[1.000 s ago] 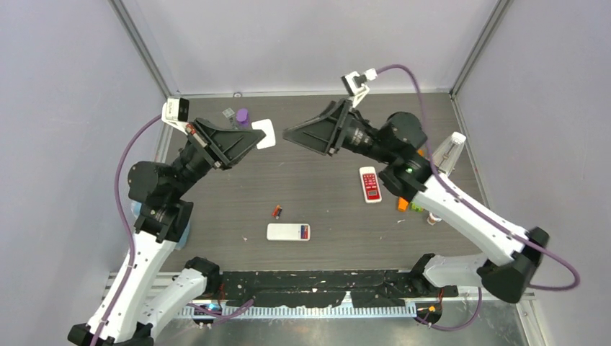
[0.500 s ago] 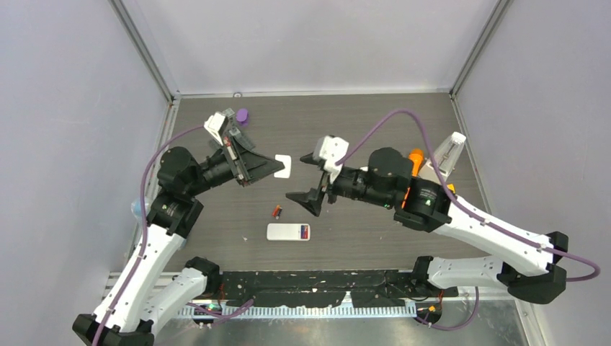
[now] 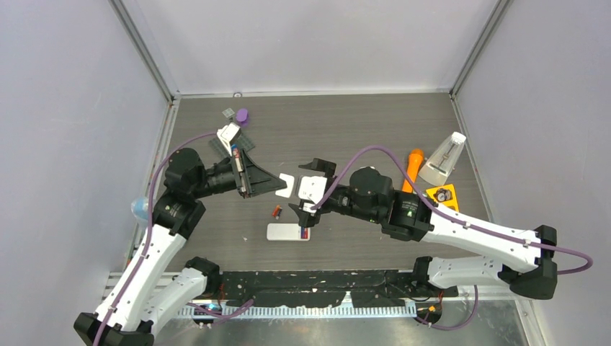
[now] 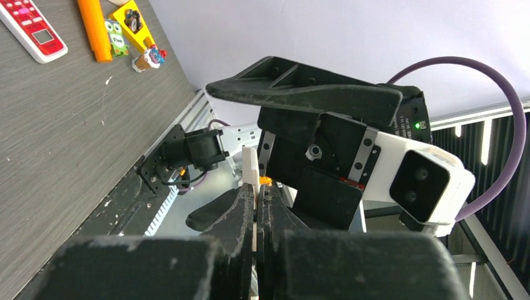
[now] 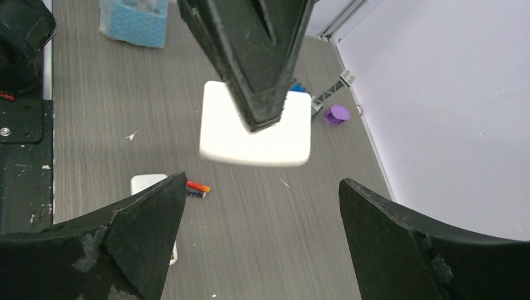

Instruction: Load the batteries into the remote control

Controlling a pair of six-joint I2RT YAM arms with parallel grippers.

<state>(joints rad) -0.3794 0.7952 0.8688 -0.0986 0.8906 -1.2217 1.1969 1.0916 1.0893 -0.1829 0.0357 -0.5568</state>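
A white remote control [image 3: 285, 231] lies face down near the table's front middle, red and blue showing in its right end. Its corner [image 5: 145, 184] peeks out behind my right gripper's left finger. Two batteries [image 3: 276, 211], one red-orange and one dark blue, lie side by side just above it; the pair of batteries [image 5: 196, 189] rests on bare table. My left gripper [image 3: 277, 185] is shut on a thin white cover plate [image 3: 287, 185], held edge-on [image 4: 250, 178] and raised off the table. My right gripper [image 3: 296, 187] hangs wide open facing that plate [image 5: 255, 125], with nothing between its fingers [image 5: 262, 184].
A red-and-white remote [image 4: 31, 31], an orange marker [image 3: 413, 167], a yellow card [image 3: 439, 194] and a white metronome-like thing [image 3: 444, 157] sit at the right. A purple cap [image 3: 242, 115] and grey pieces lie at the back left, a blue container [image 5: 134, 22] at the left edge.
Both arms came down from the back towards the table's middle. The left gripper carried the white plate along; the right gripper swung down over the white remote and opened slightly wider.
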